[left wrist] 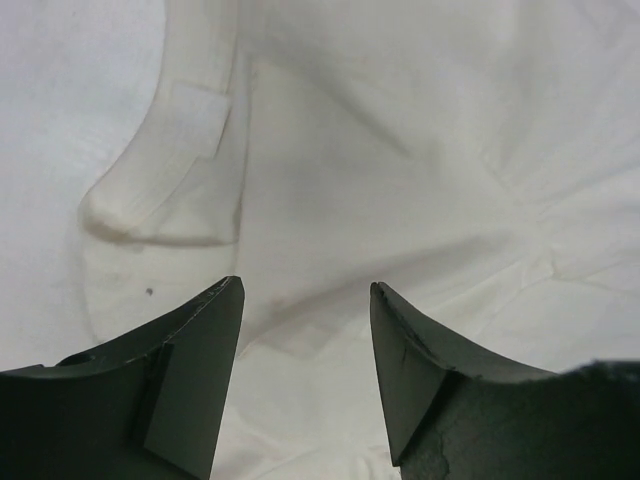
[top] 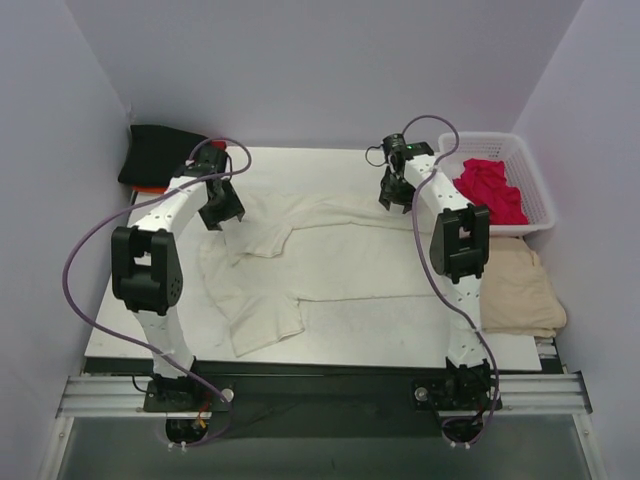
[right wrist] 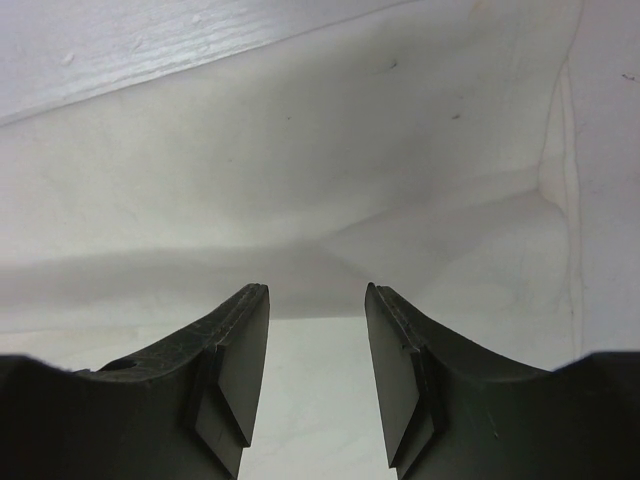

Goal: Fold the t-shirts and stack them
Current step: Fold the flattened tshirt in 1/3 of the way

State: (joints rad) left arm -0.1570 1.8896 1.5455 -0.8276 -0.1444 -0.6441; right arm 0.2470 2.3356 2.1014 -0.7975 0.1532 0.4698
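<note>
Fingers, both pairs, apart over cream shirt; crimson shirt in basket.

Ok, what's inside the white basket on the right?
A crumpled crimson shirt fills much of the basket. Whatever lies beneath it is hidden, so I cannot tell if more clothes are underneath.

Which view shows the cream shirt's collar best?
Left wrist: the collar and label appear large and close. Top external shows it small, near the left end effector. Right wrist shows only plain cloth of the cream shirt.
</note>
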